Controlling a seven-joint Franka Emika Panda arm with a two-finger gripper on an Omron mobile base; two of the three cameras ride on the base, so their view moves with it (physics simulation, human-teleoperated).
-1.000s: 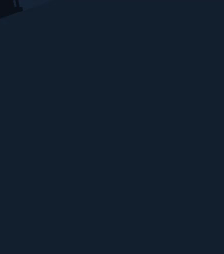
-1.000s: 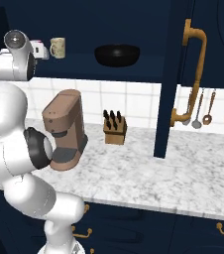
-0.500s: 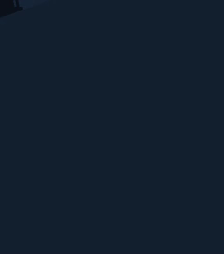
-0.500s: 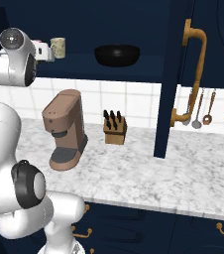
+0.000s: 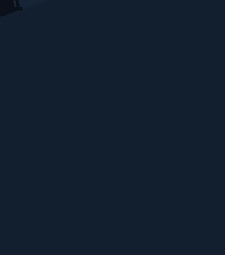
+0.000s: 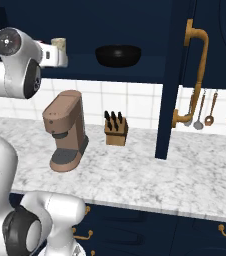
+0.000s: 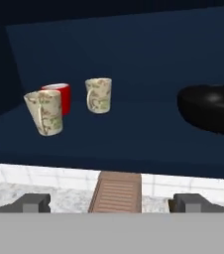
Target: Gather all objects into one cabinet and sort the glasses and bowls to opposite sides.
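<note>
On the navy cabinet's shelf [image 7: 129, 141] stand two cream mugs with brownish marks, one at the left front [image 7: 44, 113] and one further back [image 7: 99, 95]. A red cup [image 7: 60, 95] sits just behind the left mug. The black bowl [image 7: 210, 108] rests apart on the shelf's right side. My gripper [image 7: 113, 202] is open and empty, hanging in front of the shelf's edge and short of the mugs. In the right base view my white hand [image 6: 54, 54] is at the shelf's left end, with a cream mug [image 6: 60, 43] behind it and the bowl [image 6: 118, 55] to the right.
A brown coffee machine [image 6: 65, 131] stands on the marble counter [image 6: 135, 175] right below my hand. A knife block [image 6: 116, 131] sits beside it. The open cabinet door [image 6: 166, 85] with its gold handle [image 6: 197, 75] juts out at the right. A navy panel [image 5: 112, 139] blocks the left base view.
The jaws have spread a little wider. My elbow has swung down and back while the hand stays by the shelf's left end. The mugs and bowl have not moved.
</note>
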